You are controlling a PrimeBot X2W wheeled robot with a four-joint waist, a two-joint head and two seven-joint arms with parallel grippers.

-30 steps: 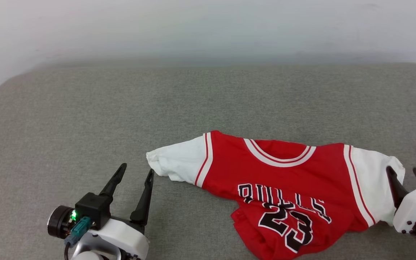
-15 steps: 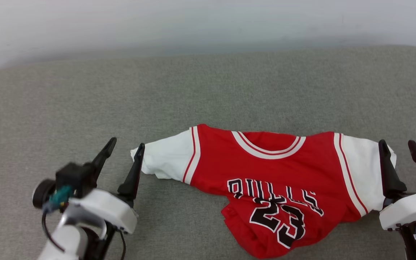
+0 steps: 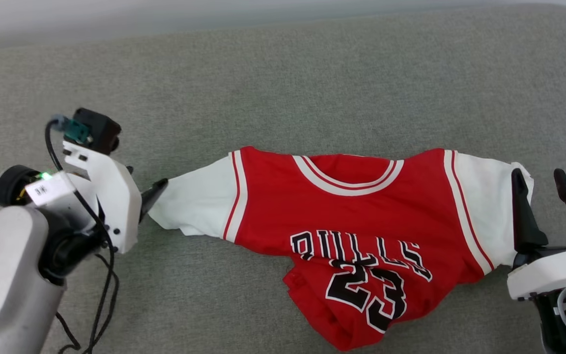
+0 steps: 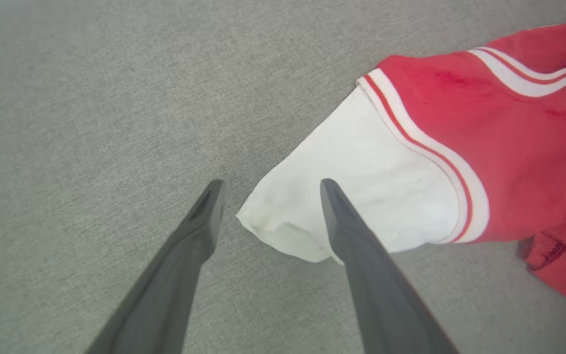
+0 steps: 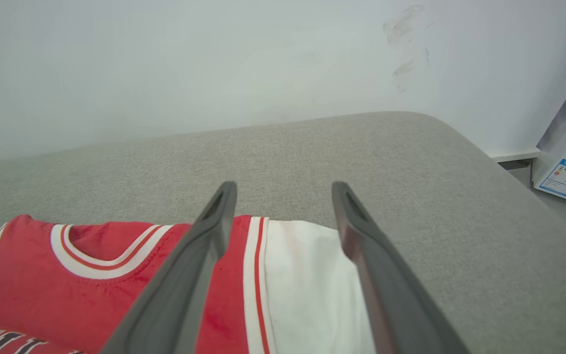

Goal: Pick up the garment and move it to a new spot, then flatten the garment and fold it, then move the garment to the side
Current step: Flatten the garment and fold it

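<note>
The garment [image 3: 347, 211] is a red jersey with white sleeves and a black 23. It lies chest-up on the grey cushion [image 3: 283, 88], its lower hem bunched. My left gripper [image 3: 148, 191] is turned sideways at the tip of the left sleeve [image 3: 189, 206]. In the left wrist view the left gripper [image 4: 271, 183] is open, and the sleeve end [image 4: 283, 221] lies between its fingers. My right gripper [image 3: 537, 173] stands open over the right sleeve [image 3: 489, 206]. In the right wrist view the right gripper [image 5: 284, 184] straddles that white sleeve [image 5: 307, 280] beside the red body [image 5: 116, 290].
A pale wall [image 5: 214, 64] runs behind the cushion. The cushion's right end rounds off [image 5: 489, 162], and a white box with a blue label [image 5: 565, 179] stands past it. Black cables [image 3: 101, 295] hang from my left wrist.
The head camera has tilted down. My left arm has swung round, so its fingers now point sideways at the left sleeve tip. The right gripper has edged forward over the right sleeve.
</note>
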